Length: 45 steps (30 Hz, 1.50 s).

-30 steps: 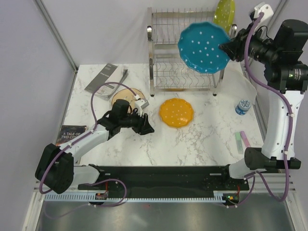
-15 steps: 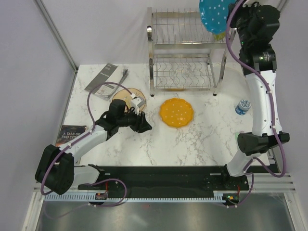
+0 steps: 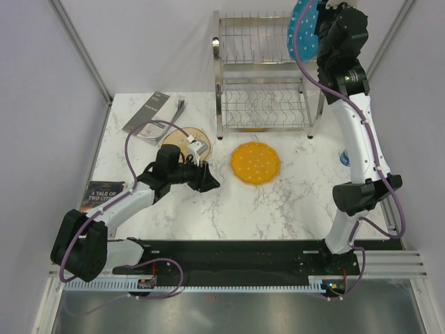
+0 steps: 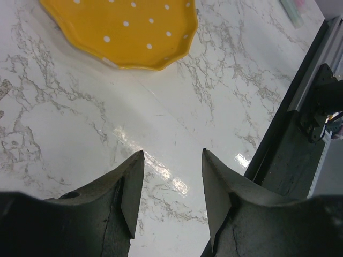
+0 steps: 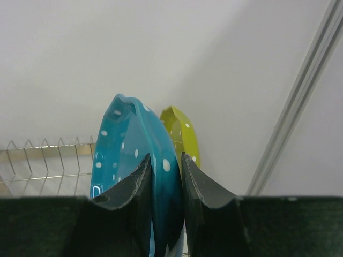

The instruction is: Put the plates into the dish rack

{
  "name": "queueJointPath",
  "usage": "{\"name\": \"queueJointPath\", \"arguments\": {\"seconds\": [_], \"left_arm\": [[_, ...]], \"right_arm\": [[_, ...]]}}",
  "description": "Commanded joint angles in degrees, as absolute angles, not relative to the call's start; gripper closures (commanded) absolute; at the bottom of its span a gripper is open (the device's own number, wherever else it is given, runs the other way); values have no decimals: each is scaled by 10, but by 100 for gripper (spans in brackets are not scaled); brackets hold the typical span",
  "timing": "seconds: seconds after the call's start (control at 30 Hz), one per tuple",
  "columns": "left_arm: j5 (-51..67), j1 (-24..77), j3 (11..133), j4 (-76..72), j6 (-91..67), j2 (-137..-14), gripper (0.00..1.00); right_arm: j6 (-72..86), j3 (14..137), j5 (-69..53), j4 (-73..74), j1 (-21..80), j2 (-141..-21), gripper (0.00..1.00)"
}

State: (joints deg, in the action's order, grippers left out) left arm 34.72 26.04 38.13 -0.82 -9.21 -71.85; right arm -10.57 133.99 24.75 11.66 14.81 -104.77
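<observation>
The steel dish rack [image 3: 264, 76] stands at the back of the table. My right gripper [image 3: 321, 31] is shut on the teal plate [image 3: 302, 26] and holds it upright at the right end of the rack's top tier. In the right wrist view the teal plate [image 5: 128, 150] sits between my fingers [image 5: 165, 160], with the lime green plate [image 5: 182, 134] upright just behind it and rack wire [image 5: 48, 155] to the left. The orange plate [image 3: 255, 162] lies flat in front of the rack. My left gripper [image 3: 208, 179] is open and empty just left of it. The tan plate [image 3: 182, 136] lies partly hidden behind the left wrist.
A grey booklet [image 3: 151, 111] lies at the back left and a dark book [image 3: 104, 191] at the left edge. The orange plate [image 4: 123, 27] fills the top of the left wrist view, beyond my open gripper [image 4: 172, 158]. A black rail [image 3: 236, 254] runs along the near edge.
My right arm has swung the teal plate up and back and turned it edge-on at the rack's top right. The left gripper has barely moved.
</observation>
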Motion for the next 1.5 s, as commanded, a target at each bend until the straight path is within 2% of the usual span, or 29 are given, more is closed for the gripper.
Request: {"name": "queueJointPath", "arguments": {"seconds": [0.0, 0.63, 0.97, 1.47], "left_arm": [[369, 258, 384, -40, -113, -718, 46], [377, 258, 348, -65, -126, -710, 46], [376, 258, 325, -98, -133, -706, 46], [369, 258, 305, -116, -139, -696, 45]], "right_arm": [[-149, 1404, 289, -16, 166, -1050, 100], [-293, 1477, 291, -191, 164, -1153, 100], [-303, 1472, 251, -172, 131, -1142, 100], [-405, 1433, 201, -167, 136, -1140, 100]]}}
